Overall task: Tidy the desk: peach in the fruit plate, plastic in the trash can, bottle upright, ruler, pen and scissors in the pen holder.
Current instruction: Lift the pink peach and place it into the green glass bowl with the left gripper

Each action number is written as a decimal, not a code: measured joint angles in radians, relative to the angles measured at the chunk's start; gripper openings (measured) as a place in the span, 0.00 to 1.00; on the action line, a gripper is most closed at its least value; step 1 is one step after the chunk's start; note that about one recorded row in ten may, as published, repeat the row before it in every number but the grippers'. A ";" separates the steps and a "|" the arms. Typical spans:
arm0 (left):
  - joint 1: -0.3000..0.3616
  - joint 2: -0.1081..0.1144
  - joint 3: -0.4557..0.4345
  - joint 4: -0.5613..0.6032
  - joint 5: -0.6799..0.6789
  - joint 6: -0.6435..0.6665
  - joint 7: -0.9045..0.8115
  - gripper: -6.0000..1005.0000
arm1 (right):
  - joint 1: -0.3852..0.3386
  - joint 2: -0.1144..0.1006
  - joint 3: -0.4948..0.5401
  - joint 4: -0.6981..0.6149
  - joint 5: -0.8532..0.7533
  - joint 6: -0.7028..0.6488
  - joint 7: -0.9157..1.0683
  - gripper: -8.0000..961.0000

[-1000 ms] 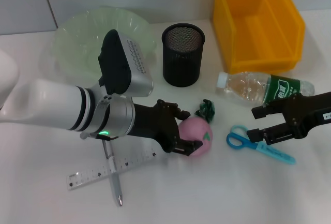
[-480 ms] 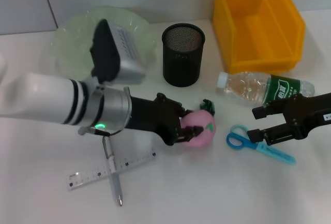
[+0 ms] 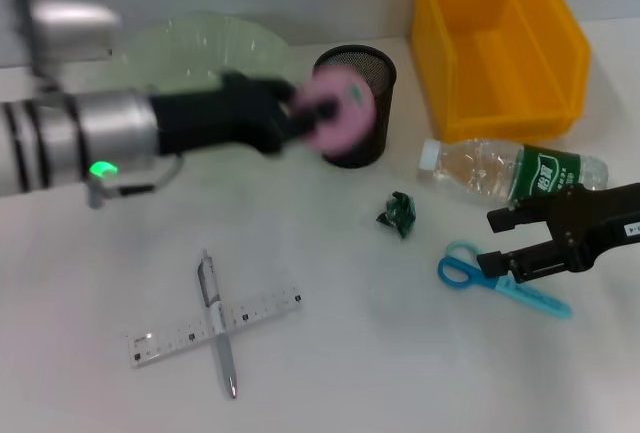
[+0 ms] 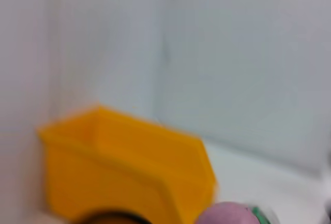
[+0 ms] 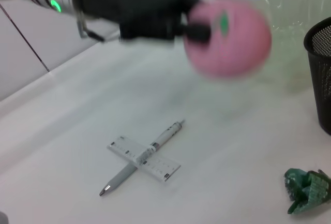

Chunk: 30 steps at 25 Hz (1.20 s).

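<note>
The peach is gripped by the left tool, raised above the table. The right tool is held open beside the scissors.

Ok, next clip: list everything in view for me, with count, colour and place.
peach: 1, pink, held in the air in front of the pen holder
fruit plate: 1, pale green, back left
pen holder: 1, black mesh, back centre
trash can: 1, yellow, back right
bottle: 1, clear, green label, lying in front of the trash can
plastic: 1, green, crumpled, centre
scissors: 1, blue, front right
ruler: 1, clear, front left
pen: 1, silver, crossing the ruler
desk: 1, white
left gripper: black, shut on the peach
right gripper: black, open, above the scissors
</note>
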 joint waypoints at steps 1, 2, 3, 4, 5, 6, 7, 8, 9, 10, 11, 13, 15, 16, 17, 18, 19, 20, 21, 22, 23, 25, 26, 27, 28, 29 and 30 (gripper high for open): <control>0.019 0.000 -0.035 -0.007 -0.059 0.003 0.032 0.32 | 0.000 0.000 0.000 0.000 0.000 0.002 0.000 0.85; 0.034 0.000 -0.061 -0.016 -0.104 0.005 0.058 0.31 | -0.002 0.001 0.000 0.000 0.000 0.004 -0.001 0.85; 0.053 0.000 -0.090 -0.039 -0.184 0.003 0.115 0.30 | -0.002 0.002 0.000 0.000 0.000 0.006 -0.003 0.85; 0.058 0.000 -0.101 -0.056 -0.221 0.002 0.145 0.29 | -0.003 0.002 0.000 0.000 0.000 0.006 -0.006 0.85; 0.064 0.000 -0.113 -0.079 -0.268 0.000 0.185 0.29 | -0.003 0.003 0.000 0.000 0.000 0.007 -0.008 0.85; 0.065 0.000 -0.122 -0.111 -0.317 -0.002 0.230 0.28 | -0.003 0.003 0.001 0.000 0.000 0.007 -0.011 0.85; 0.065 0.000 -0.132 -0.153 -0.381 -0.004 0.291 0.27 | -0.003 0.004 0.001 0.000 0.000 0.007 -0.013 0.85; 0.063 -0.001 -0.139 -0.201 -0.449 -0.006 0.371 0.27 | -0.003 0.004 0.001 0.000 0.000 0.007 -0.013 0.85; 0.060 -0.002 -0.141 -0.227 -0.485 -0.009 0.418 0.26 | -0.003 0.004 0.002 0.000 0.000 0.007 -0.014 0.85; 0.055 -0.004 -0.141 -0.263 -0.531 -0.013 0.486 0.25 | -0.003 0.004 0.002 0.000 0.000 0.007 -0.014 0.85; 0.047 -0.006 -0.139 -0.300 -0.582 -0.019 0.568 0.25 | -0.003 0.005 0.002 0.000 0.000 0.007 -0.014 0.85; 0.028 -0.009 -0.134 -0.366 -0.659 -0.038 0.701 0.24 | -0.003 0.005 0.002 0.000 0.000 0.008 -0.015 0.85; -0.006 -0.009 -0.131 -0.439 -0.723 -0.066 0.823 0.21 | -0.003 0.006 0.000 0.000 0.000 0.007 -0.015 0.85; -0.024 -0.009 -0.131 -0.472 -0.744 -0.084 0.867 0.20 | -0.003 0.006 -0.001 0.000 0.000 0.007 -0.015 0.85; -0.062 -0.009 -0.130 -0.529 -0.769 -0.131 0.938 0.19 | -0.002 0.006 -0.002 0.000 0.001 0.007 -0.015 0.85; -0.062 -0.009 -0.130 -0.529 -0.769 -0.131 0.938 0.18 | -0.002 0.006 -0.002 0.000 0.001 0.007 -0.015 0.85; -0.074 -0.009 -0.130 -0.543 -0.774 -0.155 0.955 0.17 | -0.002 0.006 -0.002 0.000 0.001 0.007 -0.015 0.85; -0.086 -0.009 -0.130 -0.552 -0.775 -0.193 0.968 0.16 | -0.001 0.006 -0.002 0.000 0.001 0.007 -0.016 0.85; -0.090 -0.010 -0.130 -0.555 -0.775 -0.217 0.971 0.16 | 0.000 0.007 -0.003 0.000 0.001 0.007 -0.016 0.85; -0.095 -0.009 -0.124 -0.555 -0.774 -0.257 0.969 0.15 | 0.002 0.008 -0.002 0.001 0.000 0.007 -0.021 0.85; -0.095 -0.009 -0.118 -0.555 -0.774 -0.272 0.966 0.14 | 0.002 0.008 -0.002 0.001 0.000 0.007 -0.021 0.85; -0.096 -0.009 -0.111 -0.555 -0.775 -0.285 0.964 0.13 | 0.003 0.008 0.000 0.003 0.000 0.007 -0.025 0.85; -0.097 -0.009 -0.103 -0.556 -0.775 -0.296 0.962 0.12 | 0.003 0.008 0.001 0.004 0.000 0.008 -0.026 0.85; -0.097 -0.009 -0.095 -0.556 -0.776 -0.303 0.960 0.12 | 0.003 0.009 0.001 0.004 0.000 0.008 -0.026 0.85; -0.098 -0.009 -0.084 -0.556 -0.776 -0.309 0.956 0.11 | 0.004 0.009 0.001 0.005 0.000 0.009 -0.026 0.85; -0.099 -0.009 -0.069 -0.556 -0.776 -0.317 0.949 0.11 | 0.004 0.009 0.000 0.005 0.000 0.011 -0.026 0.85; -0.101 -0.009 -0.054 -0.556 -0.776 -0.323 0.941 0.10 | 0.004 0.009 -0.001 0.006 0.000 0.012 -0.026 0.85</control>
